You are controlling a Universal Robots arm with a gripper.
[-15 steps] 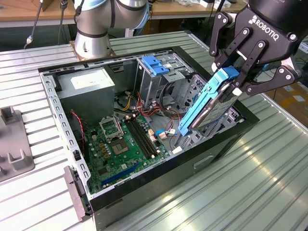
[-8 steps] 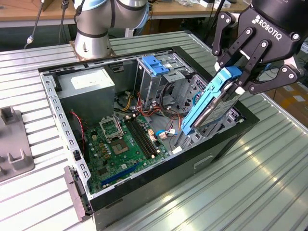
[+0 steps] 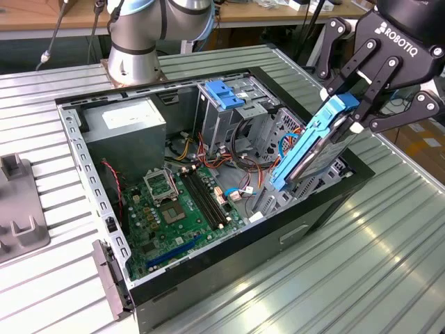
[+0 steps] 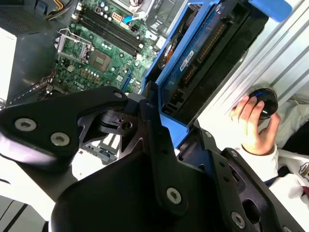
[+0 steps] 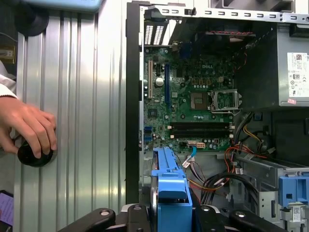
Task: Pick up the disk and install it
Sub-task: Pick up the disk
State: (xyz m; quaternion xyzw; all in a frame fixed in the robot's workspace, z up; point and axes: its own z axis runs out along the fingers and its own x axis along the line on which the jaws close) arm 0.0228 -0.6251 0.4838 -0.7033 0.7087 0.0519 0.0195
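Upper right of the exterior view, that's me, the gripper (image 3: 353, 115), jaws pinched in narrow on the top end of one disk (image 3: 311, 149). It hangs tilted, lower end down inside one open computer case (image 3: 229, 268) at the exterior view's right, one green motherboard (image 3: 177, 216) on the case floor. Case lies on a ribbed metal table (image 3: 368, 257), tan bench top (image 3: 42, 14) behind. One person's hand (image 5: 29, 126) rests on one black knob (image 5: 33, 155).
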